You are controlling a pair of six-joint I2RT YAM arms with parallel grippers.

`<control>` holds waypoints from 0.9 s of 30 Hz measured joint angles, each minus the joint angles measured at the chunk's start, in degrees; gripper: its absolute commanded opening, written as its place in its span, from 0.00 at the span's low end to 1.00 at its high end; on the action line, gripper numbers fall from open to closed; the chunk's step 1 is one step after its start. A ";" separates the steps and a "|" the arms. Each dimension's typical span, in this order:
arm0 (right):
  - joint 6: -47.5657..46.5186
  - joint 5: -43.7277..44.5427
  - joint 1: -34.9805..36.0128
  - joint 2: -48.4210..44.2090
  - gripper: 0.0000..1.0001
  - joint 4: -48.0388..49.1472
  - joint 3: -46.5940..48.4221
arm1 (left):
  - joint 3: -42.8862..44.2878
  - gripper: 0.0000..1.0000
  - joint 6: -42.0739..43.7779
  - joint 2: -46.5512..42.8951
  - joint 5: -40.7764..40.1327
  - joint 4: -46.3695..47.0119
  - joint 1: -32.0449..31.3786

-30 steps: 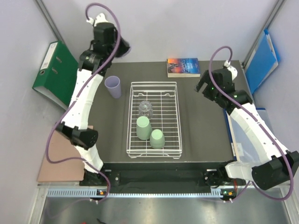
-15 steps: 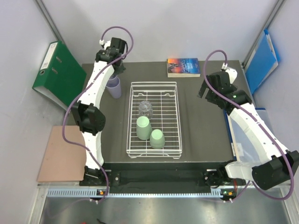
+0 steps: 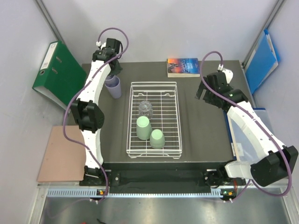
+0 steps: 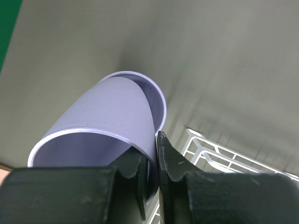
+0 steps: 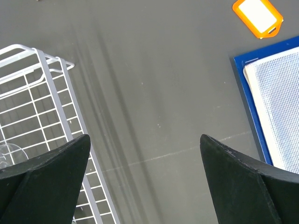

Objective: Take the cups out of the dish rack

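Lilac plastic is pinched between the left fingers [image 4: 156,149]: they are pressed onto the wall of a lilac cup [image 4: 112,112] just below its rim, one finger inside and one outside. The cup hangs tilted, mouth toward the fingers, and its far end appears to dip into the mouth of a second lilac cup [image 4: 158,100] standing on the counter [image 3: 205,130] directly beneath them. The rack [image 3: 132,116] lies just to the right of these fingers, apart from both cups. It holds a glass [image 3: 145,108] and two green cups [image 3: 143,127], upturned. The right fingers [image 3: 201,93] are spread wide and hold nothing, over bare counter, with the rack's corner by their left tip.
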 measured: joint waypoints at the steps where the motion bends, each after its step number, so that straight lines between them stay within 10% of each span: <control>1: 0.00 -0.09 0.02 0.24 1.00 0.02 0.00 | -0.04 0.00 0.09 0.15 0.24 0.15 -0.04; 8: 0.00 -0.72 0.07 2.03 1.00 0.15 0.00 | -0.04 0.01 0.74 1.90 1.99 1.73 -0.11; 15: 0.02 -0.94 0.07 2.47 1.00 0.42 0.00 | -0.04 0.61 0.96 5.22 3.13 1.84 -0.02; 27: 0.20 -2.19 0.11 2.91 0.99 2.99 -0.94 | -4.61 0.98 -1.05 -1.27 3.08 6.99 -0.07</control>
